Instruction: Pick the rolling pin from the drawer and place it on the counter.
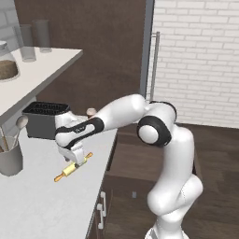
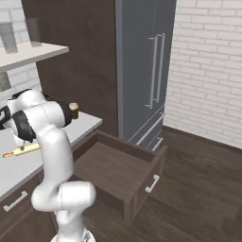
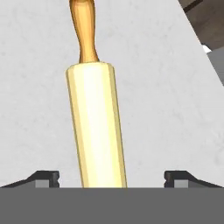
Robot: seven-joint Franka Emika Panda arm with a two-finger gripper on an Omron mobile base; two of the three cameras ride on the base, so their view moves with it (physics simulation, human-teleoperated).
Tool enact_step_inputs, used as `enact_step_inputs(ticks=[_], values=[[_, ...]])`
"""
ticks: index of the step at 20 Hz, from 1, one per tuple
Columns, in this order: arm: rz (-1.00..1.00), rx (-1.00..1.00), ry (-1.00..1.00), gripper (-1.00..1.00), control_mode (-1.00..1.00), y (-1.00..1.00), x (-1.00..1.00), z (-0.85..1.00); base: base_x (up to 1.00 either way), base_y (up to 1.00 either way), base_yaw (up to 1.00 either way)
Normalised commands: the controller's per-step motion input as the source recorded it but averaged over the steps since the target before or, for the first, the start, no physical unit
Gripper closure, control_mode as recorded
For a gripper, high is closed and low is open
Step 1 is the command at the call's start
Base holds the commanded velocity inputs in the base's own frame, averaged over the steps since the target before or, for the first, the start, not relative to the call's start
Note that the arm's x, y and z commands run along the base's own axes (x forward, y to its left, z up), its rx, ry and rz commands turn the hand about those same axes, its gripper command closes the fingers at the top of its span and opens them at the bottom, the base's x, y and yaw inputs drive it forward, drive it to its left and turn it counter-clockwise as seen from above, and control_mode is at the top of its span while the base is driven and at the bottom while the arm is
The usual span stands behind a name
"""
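The pale-yellow rolling pin (image 1: 72, 169) with orange-tan pegs lies on the light-grey counter (image 1: 42, 205), near its front edge. My gripper (image 1: 77, 158) hovers just above its middle and is open. In the hand view the rolling pin (image 3: 96, 127) runs up between the two spread fingertips (image 3: 46, 177), which stand well apart from its sides. From the right base view the rolling pin (image 2: 21, 151) shows beside my arm on the counter (image 2: 85, 124). The dark-brown drawer (image 2: 113, 165) stands pulled out, its flat floor bare.
A black toaster (image 1: 44, 119) sits behind the gripper, and a grey utensil cup (image 1: 10, 158) stands to the left. A small brown jar (image 2: 73, 110) with a pale top is at the counter's far end. A wall shelf (image 1: 32, 70) with jars hangs above. Tall grey cabinet (image 2: 142, 71) beyond the drawer.
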Motion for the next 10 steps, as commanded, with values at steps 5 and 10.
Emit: enact_step_inputs(ticks=[5,10], values=[[0.00,0.11,-0.23,-1.00,-1.00,-0.49,-0.56,0.62,0.00,0.00,0.00],[0.01,0.16,-0.20,-1.00,-1.00,-0.94,-0.88,0.72,0.00,0.00,0.00]])
